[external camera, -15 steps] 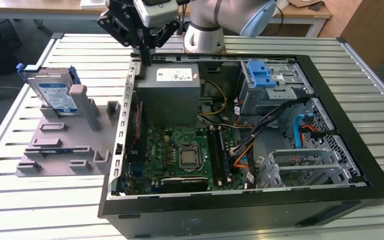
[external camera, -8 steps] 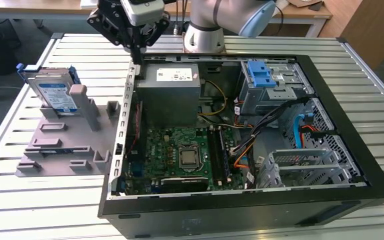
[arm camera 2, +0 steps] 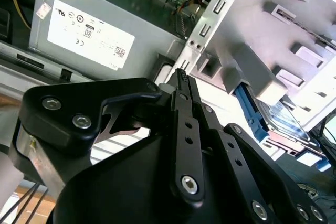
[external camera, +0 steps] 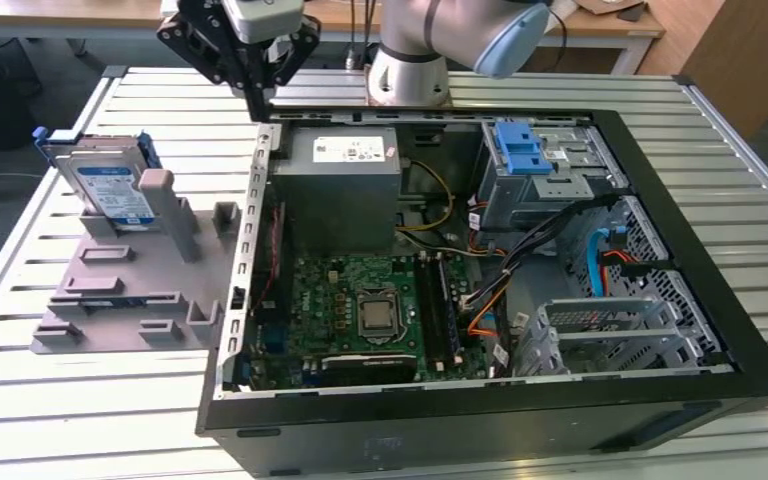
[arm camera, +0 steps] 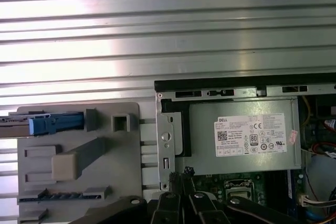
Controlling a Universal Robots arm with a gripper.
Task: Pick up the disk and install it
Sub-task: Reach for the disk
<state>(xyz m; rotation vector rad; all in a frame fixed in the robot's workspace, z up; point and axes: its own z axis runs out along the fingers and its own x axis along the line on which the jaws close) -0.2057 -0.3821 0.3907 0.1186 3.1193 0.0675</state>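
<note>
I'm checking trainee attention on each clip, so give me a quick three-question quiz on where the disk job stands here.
1. True or false: the disk already sits inside the computer case.
2. Multiple choice: the disk stands upright in A) the grey fixture at the exterior view's left, B) the drive bay with the blue latch, C) the motherboard slot.
3. Short answer: what does the gripper, poised over the case's corner nearest the fixture, hold in its jaws?

Key: 1 false, it is outside the case. 2 A. 3 nothing, the jaws are shut and empty.
</note>
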